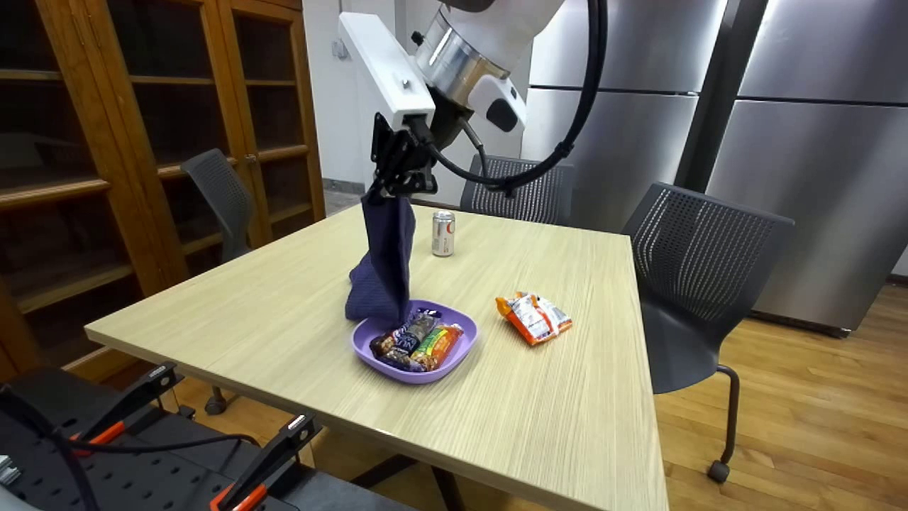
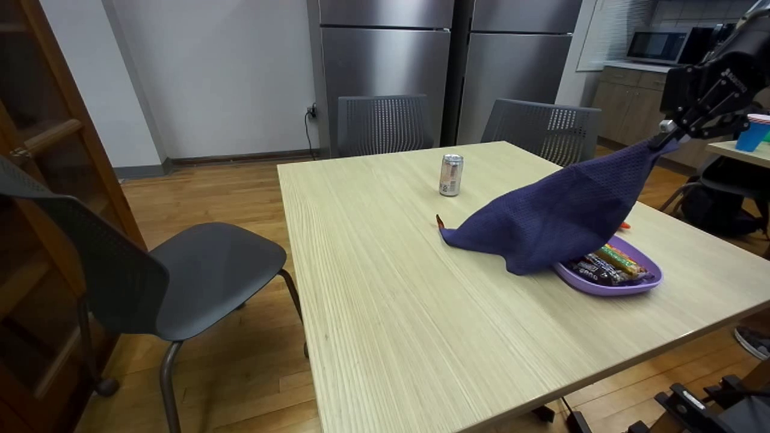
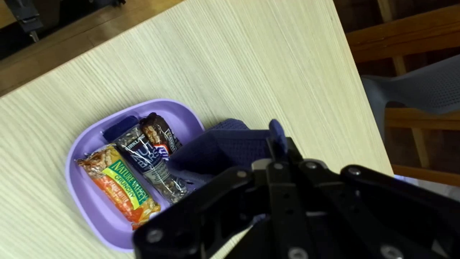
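A pale bench [image 1: 553, 411] with fine streaked grain stands on a planked wooden floor [image 2: 258, 361]. The pincer [image 1: 388, 191] is clamped on one end of a navy cloth [image 2: 541, 222], which slopes down from it to the bench top; the lower part rests there beside a purple dish [image 1: 418, 378] and hides part of its rim. At the cloth's far end a brown tip [image 2: 440, 221] shows in an exterior view, too small to identify. Wrapped bars [image 3: 122, 183] lie side by side in the dish. A silvery can [image 2: 450, 175] stands upright, well apart from the dish, and an orange and white packet [image 1: 534, 318] lies on the bench nearer to it. Dark grey chairs [image 1: 702, 284] with perforated backs stand around the bench. Beyond it rise two steel fridges [image 1: 617, 142] beside a white wall [image 2: 204, 78], and a brown cabinet [image 1: 213, 106] with glass doors lines another side of the room. In an exterior view a microwave [image 2: 659, 45] sits above wood-fronted cupboards [image 2: 628, 96], with a blue cup [image 2: 753, 133] at the right edge. Black and orange clamps [image 1: 272, 457] show just off the bench's near edge.
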